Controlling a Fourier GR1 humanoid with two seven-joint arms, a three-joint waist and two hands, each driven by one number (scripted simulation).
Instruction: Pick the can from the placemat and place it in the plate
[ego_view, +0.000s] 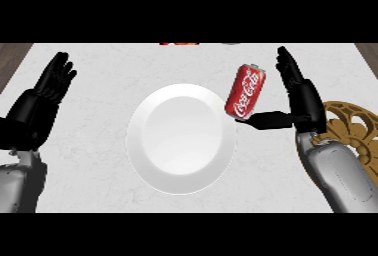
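The red Coca-Cola can (246, 92) is not on the golden placemat (347, 125). It is just left of the right robot hand (301, 102), with its lower end at the right rim of the white plate (159, 165). Its long axis runs from near to far, and the top leans a little to the right. I cannot tell if it stands on the worktop (96, 190) or is lifted.

The right robot hand is open, with straight fingers pointing far and a small gap to the can. Only the thumb (267, 120) reaches left and touches the can's lower end. This hand is much nearer to the can. The plate's middle lies to the left of the can, so I judge the coming move goes left. The left robot hand (40, 100) rests open at the left edge.
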